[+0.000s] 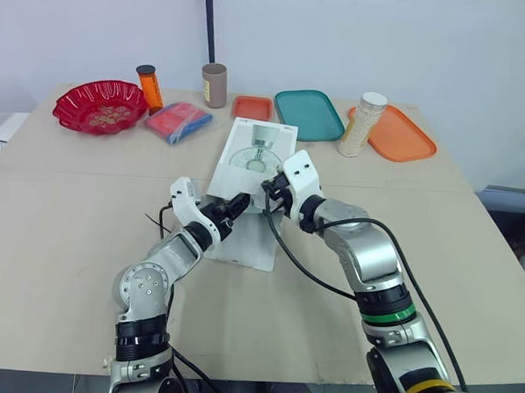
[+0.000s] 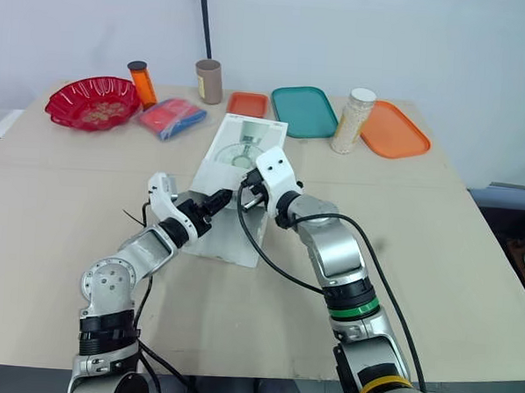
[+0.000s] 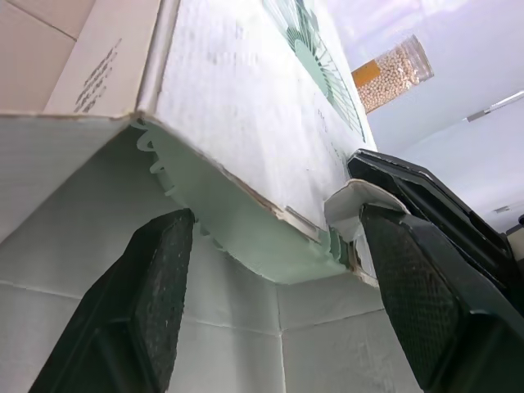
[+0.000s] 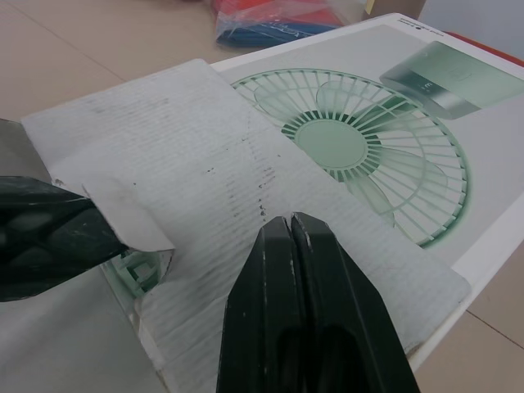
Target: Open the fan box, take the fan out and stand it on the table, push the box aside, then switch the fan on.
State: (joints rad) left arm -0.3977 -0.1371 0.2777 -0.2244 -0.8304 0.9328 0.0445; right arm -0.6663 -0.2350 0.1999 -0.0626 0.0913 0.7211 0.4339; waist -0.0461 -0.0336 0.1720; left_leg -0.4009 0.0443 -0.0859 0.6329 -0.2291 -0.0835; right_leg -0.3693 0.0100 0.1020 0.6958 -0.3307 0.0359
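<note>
The white fan box (image 1: 258, 154), printed with a green fan, lies flat mid-table with its near end open and a flap (image 1: 248, 244) spread on the table. The green fan's edge (image 3: 246, 237) shows in the box mouth. My left gripper (image 1: 235, 209) is open at that mouth, its fingers (image 3: 147, 303) on either side of the fan's edge without touching it. My right gripper (image 1: 270, 193) is shut, its fingertips (image 4: 303, 278) held over the box's top panel near the open end, close to the left gripper.
Along the back stand a red bowl (image 1: 100, 106), an orange bottle (image 1: 149, 87), a brown tube (image 1: 215, 85), a red-blue packet (image 1: 178, 122), a small orange tray (image 1: 252, 107), a teal tray (image 1: 308, 113), a bean jar (image 1: 363, 124) and an orange tray (image 1: 405, 135).
</note>
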